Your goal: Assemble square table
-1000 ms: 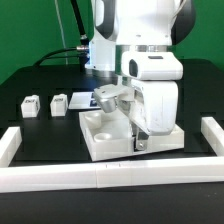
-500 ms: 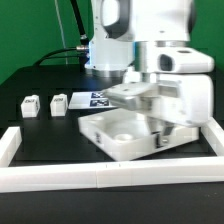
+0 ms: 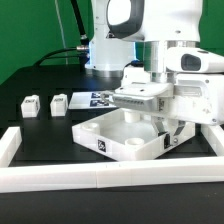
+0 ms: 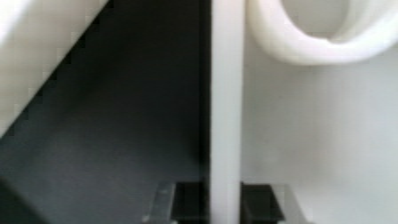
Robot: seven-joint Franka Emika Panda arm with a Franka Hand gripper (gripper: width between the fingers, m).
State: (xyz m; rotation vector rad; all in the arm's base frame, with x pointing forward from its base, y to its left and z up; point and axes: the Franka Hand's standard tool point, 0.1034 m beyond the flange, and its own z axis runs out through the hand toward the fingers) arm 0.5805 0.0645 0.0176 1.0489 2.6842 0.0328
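Early days: the white plastic square tabletop [image 3: 108,140] looked legless.
The gripper [image 3: 163,140] was clamped on its rim; two small white legs [image 3: 58,102] lay aside.

Bright, even light is washing over the white tabletop [image 3: 125,150], while the wrist view is rendering its edges soft and blurred.

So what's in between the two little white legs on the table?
Nothing sits there. The exterior view shows one leg and the other leg standing apart, with only bare black table between them.
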